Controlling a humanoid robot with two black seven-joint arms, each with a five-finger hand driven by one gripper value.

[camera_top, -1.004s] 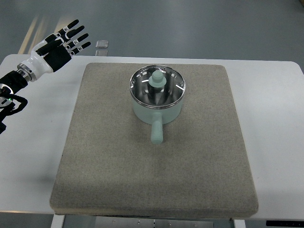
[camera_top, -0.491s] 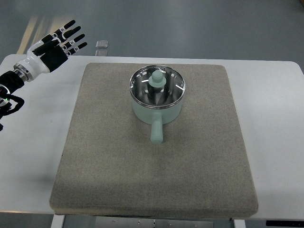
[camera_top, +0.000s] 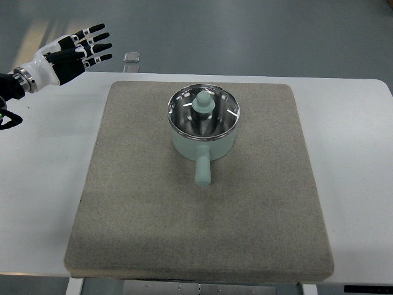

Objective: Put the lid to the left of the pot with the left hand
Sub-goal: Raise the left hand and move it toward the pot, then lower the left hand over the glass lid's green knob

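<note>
progress: nothing done | glass lid with pale green knob [camera_top: 203,107] sits on mint-green saucepan [camera_top: 202,140], mid grey mat [camera_top: 135,203] | left hand [camera_top: 72,50] far upper-left, fingers spread, empty | left: reach, grasp, lift, set down

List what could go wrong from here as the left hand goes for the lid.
1. The left hand is open, far from the pot at the table's far left corner; a long reach may arrive misaligned.
2. The lid offers only a small knob, so the fingers might slip off it.
3. The pot's handle juts toward the robot; a bump could turn the pot on the mat.
</note>
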